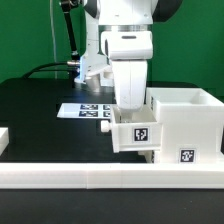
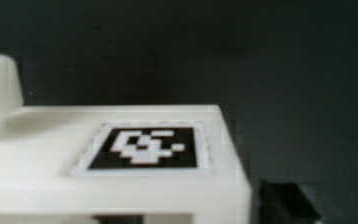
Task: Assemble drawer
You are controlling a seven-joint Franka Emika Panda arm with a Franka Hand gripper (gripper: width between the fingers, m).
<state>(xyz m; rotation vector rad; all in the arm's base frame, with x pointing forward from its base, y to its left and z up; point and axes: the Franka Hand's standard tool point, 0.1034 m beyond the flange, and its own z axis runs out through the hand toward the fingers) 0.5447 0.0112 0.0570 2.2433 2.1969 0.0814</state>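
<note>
- Exterior view: the gripper hangs straight down over a small tray, its white body covering the tray's top; the fingertips are hidden behind it, so I cannot tell how wide they stand or whether they grip the tray.
- Just to that view's right, touching or nearly so, sits the big casing, open-topped and boxy.
- Any push would, I judge, run sideways towards the casing.
- Only the casing rests on the black bench, against the rail; the marker board lies behind.
- Wrist view: smooth matte white plastic, square edges, a tag on the flat face.
</note>
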